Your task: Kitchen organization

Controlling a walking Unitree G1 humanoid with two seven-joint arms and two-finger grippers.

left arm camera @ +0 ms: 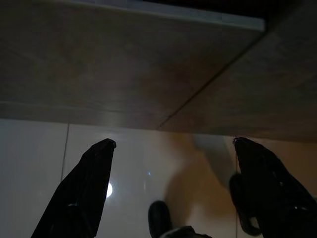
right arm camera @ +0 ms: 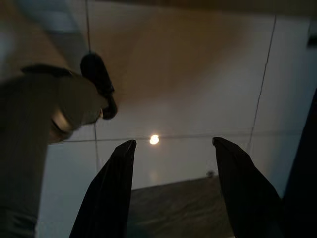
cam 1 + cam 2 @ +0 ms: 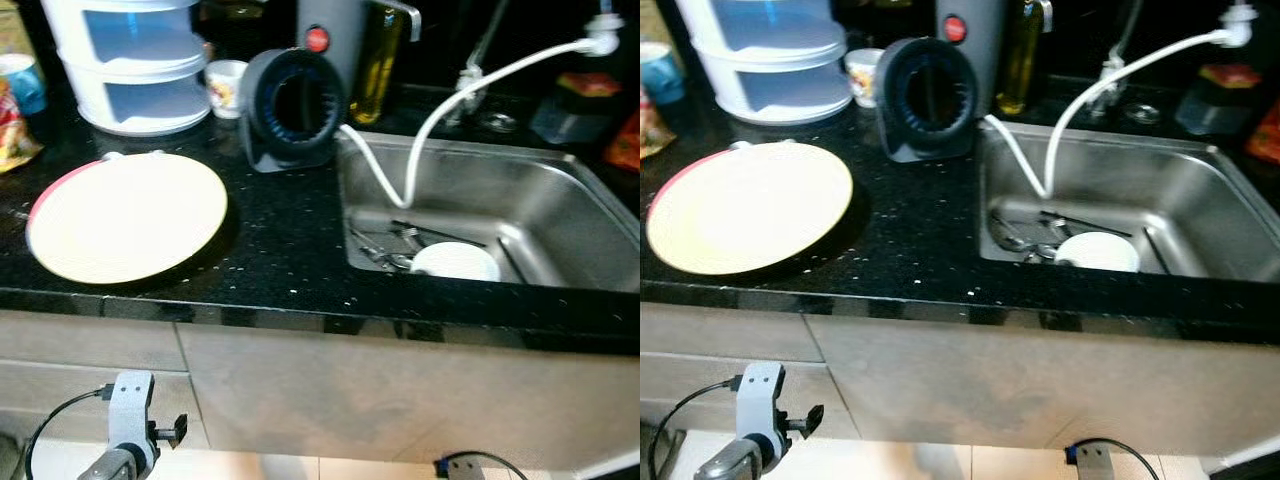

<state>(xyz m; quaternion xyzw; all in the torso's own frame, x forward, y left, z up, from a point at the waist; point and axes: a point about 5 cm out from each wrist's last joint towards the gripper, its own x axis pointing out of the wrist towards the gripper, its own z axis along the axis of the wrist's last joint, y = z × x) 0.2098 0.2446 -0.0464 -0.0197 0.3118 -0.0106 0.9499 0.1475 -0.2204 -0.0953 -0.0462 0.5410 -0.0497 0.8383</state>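
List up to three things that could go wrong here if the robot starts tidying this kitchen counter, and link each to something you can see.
1. The white hose loops into the sink; an arm reaching for the white bowl could snag it.
2. The round plate lies near the counter's front edge, so a nudge might tip it off.
3. Cutlery lies tangled beside the bowl, awkward to grip.
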